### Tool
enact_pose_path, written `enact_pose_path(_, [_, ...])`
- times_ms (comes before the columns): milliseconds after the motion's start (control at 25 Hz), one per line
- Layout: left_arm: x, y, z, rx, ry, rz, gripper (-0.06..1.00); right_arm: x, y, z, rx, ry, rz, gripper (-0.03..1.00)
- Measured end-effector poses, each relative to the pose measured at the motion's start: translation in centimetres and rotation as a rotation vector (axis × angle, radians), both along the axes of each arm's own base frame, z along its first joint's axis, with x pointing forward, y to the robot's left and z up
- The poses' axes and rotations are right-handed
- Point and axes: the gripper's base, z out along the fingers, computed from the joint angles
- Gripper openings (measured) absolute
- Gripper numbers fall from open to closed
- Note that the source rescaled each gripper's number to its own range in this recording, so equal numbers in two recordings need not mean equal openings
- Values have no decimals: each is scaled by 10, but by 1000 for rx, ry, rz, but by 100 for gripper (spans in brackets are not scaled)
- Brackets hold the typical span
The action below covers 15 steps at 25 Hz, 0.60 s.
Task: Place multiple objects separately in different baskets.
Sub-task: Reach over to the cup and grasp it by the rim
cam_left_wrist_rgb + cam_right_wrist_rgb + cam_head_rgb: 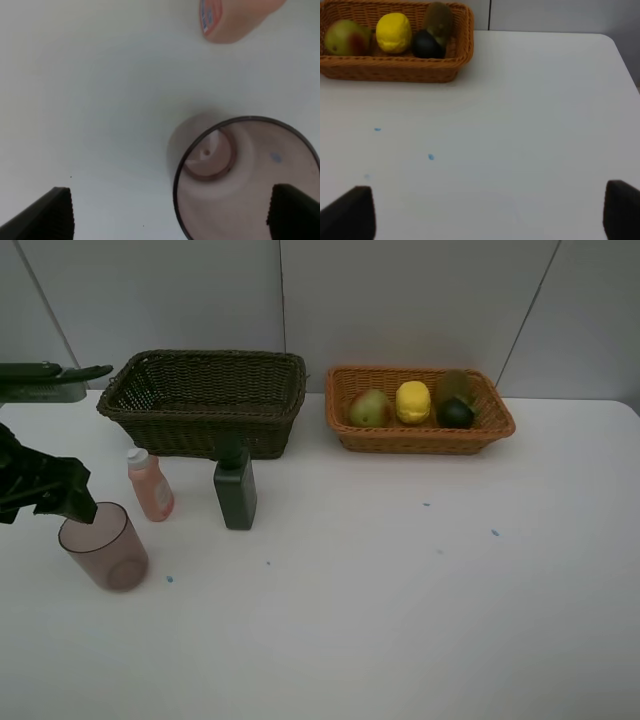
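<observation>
— Starting from the near edge, what is out on the table [400, 620]?

— The tinted cup [103, 545], upright, nearest of all. The left gripper [172, 210] hangs over it with its jaws spread wide, one finger by the rim, holding nothing.

— And beyond that?

— The pink bottle [150, 485] and the dark green bottle [235, 492], both standing just in front of the dark basket [200, 427], which looks empty from here.

— So that side isn't begun?

— I'd judge not: three things are left for it. The right gripper [485, 212] is wide open too, empty, over bare table.

— And farthest back?

— The orange basket [420, 440] has the apple [369, 408], lemon [412, 402], mangosteen [456, 414] and kiwi [455, 385] in it. The fruit half looks done.
</observation>
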Motion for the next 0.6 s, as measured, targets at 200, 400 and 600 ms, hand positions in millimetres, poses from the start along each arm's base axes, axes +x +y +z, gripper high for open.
enact_pose_path(200, [5,-1,-12,4,44,2,100,0,0,0,0,0,0,99])
enact_pose_path(400, [10,-1,-23,7,65,3,100,0,0,0,0,0,0,99])
enact_pose_path(600, [13,-1,-33,11,92,4,100,0,0,0,0,0,0,99])
